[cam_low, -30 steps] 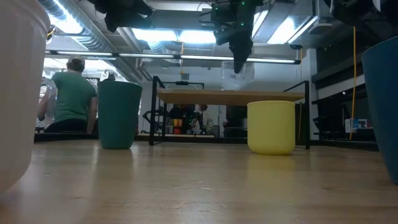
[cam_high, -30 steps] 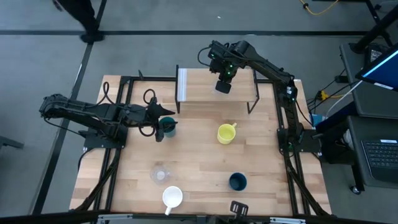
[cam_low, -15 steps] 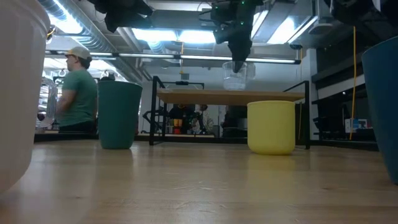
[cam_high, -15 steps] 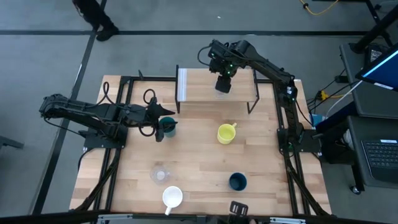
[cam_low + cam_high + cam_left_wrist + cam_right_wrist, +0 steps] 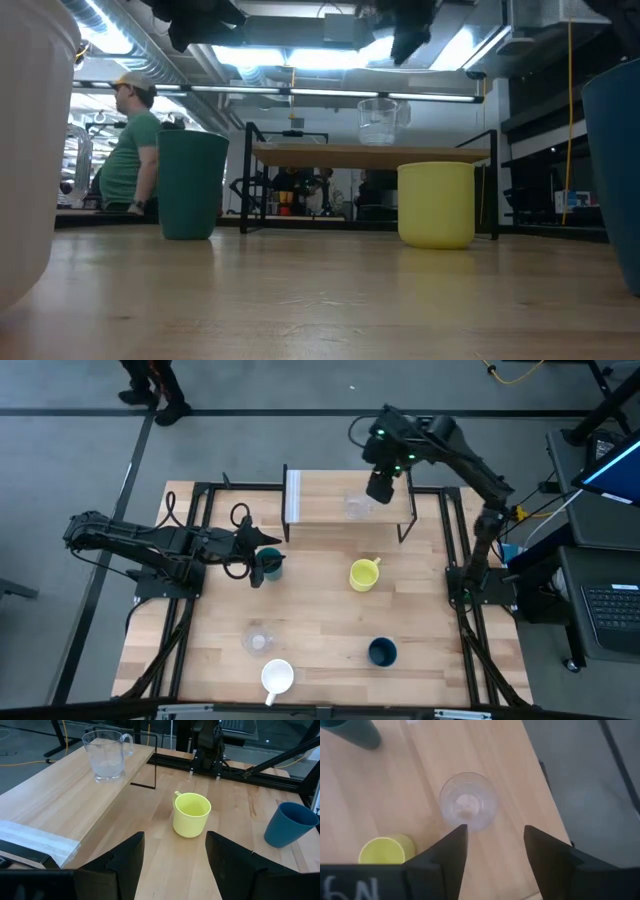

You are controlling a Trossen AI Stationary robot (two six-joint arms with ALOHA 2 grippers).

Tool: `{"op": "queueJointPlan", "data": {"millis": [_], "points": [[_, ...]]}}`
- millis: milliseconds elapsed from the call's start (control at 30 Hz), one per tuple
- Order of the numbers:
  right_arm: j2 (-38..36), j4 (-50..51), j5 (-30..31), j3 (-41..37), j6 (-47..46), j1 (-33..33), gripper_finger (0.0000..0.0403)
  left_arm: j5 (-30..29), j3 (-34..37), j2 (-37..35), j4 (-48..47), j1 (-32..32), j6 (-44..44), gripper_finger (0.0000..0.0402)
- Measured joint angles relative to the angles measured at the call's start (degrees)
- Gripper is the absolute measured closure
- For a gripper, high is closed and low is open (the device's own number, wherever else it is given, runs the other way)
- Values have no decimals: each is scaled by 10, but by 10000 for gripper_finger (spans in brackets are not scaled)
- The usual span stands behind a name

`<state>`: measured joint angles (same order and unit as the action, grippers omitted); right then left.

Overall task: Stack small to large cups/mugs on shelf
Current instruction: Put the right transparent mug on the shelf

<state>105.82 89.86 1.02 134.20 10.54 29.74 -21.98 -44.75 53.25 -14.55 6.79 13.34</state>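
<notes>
A clear cup (image 5: 355, 507) (image 5: 468, 801) stands upright on its base on the shelf (image 5: 325, 505) at the table's far side. My right gripper (image 5: 380, 485) (image 5: 495, 850) hovers open above it, a little toward the right edge, touching nothing. My left gripper (image 5: 258, 557) (image 5: 175, 852) is open and hangs above the teal-green cup (image 5: 270, 567) (image 5: 191, 185) at the table's left. On the tabletop stand a yellow mug (image 5: 363, 574), a navy cup (image 5: 382, 652), a second clear cup (image 5: 258, 640) and a white mug (image 5: 277, 677).
A white strip (image 5: 293, 495) lies across the shelf's left end. The shelf's thin black legs (image 5: 405, 532) stand behind the yellow mug. A person (image 5: 130, 140) moves in the room beyond the table.
My right gripper has opened and let go of the clear cup, which now stands by itself on the shelf. The gripper has then risen and drawn off toward the table's right and far edges.
</notes>
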Motion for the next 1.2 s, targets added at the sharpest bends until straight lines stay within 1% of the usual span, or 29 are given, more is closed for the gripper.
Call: {"op": "queueJointPlan", "data": {"millis": [67, 133, 233, 333, 467, 567, 633, 733, 867, 1033, 1133, 1200], "points": [[-29, 1, -1, -21, -13, 0, 206, 0, 0, 0, 0, 0, 0, 195], [-69, 0, -1, -63, -25, 0, 205, 0, 0, 0, 0, 0, 0, 195], [-145, -27, -1, -160, -47, 0, 205, 0, 0, 0, 0, 0, 0, 195], [-237, -142, -1, -298, -74, -5, 205, 0, 0, 0, 0, 0, 0, 195], [-341, -341, -1, -495, -101, -12, 205, 0, 0, 0, 0, 0, 0, 195], [-383, -444, -2, -606, -103, -15, 205, 0, 0, 0, 0, 0, 0, 195], [-394, -477, -2, -659, -104, -16, 205, 0, 0, 0, 0, 0, 0, 195], [-398, -517, -17, -711, -103, -16, 205, 0, 0, 0, 0, 0, 0, 195], [-398, -547, -25, -753, -87, -16, 205, 0, 0, 0, 0, 0, 0, 195], [-397, -571, -27, -780, -73, -16, 205, 0, 0, 0, 0, 0, 0, 195], [-397, -611, -28, -791, -73, -16, 205, 0, 0, 0, 0, 0, 0, 195], [-397, -623, -39, -796, -73, -16, 205, 0, 0, 0, 0, 0, 0, 195]]}}
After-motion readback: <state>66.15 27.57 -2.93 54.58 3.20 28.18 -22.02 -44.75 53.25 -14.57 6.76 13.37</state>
